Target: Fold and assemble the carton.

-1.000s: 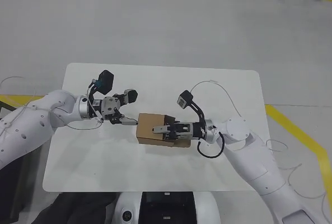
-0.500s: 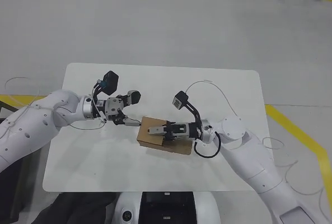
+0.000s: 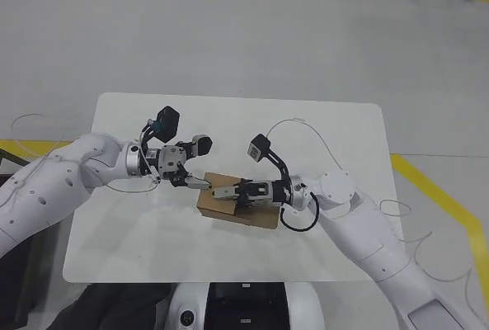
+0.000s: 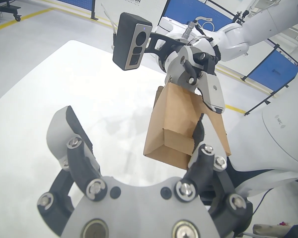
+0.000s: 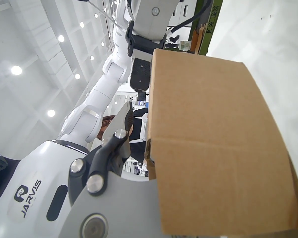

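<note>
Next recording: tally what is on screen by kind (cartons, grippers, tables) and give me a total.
Brown carton: 1
Grippers: 2 (left gripper, right gripper)
White table: 1
Total: 4

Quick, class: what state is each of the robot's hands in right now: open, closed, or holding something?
Left hand: open, one side against the carton.
Right hand: almost closed, holding the carton.

The white, round-cornered table (image 3: 228, 124) stands on a pale grey floor (image 3: 228, 49) marked with yellow tape lines (image 3: 442, 194).
</note>
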### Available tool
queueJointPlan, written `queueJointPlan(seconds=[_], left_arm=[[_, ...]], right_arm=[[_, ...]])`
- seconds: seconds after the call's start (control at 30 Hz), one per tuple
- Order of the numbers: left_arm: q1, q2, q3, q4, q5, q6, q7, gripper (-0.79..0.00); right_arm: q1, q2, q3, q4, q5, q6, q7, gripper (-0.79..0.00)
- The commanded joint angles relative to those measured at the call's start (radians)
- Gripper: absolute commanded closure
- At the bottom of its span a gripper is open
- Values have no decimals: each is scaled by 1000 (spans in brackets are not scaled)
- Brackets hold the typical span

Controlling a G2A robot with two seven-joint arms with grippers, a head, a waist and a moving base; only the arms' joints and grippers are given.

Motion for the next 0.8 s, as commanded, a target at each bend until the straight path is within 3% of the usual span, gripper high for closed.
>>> queueJointPlan(seconds=[0.0,0.17,0.33,0.5,0.77], left_arm=[[3,-1,-4,-1,-1,0,-3,-785],[11,6,-27,16,-8,0,16,-785],[36,34,-59,46,-7,0,67,-785],[62,54,-61,34,30,0,40,-785],[64,36,-48,-7,38,0,-40,-785]], right_arm=[[4,-2,-3,4,3,-1,0,0],[9,-4,-1,20,8,-7,2,0],[-2,1,23,23,22,-14,15,0],[-19,6,44,15,46,-18,31,0],[-23,4,41,2,48,-14,30,0]])
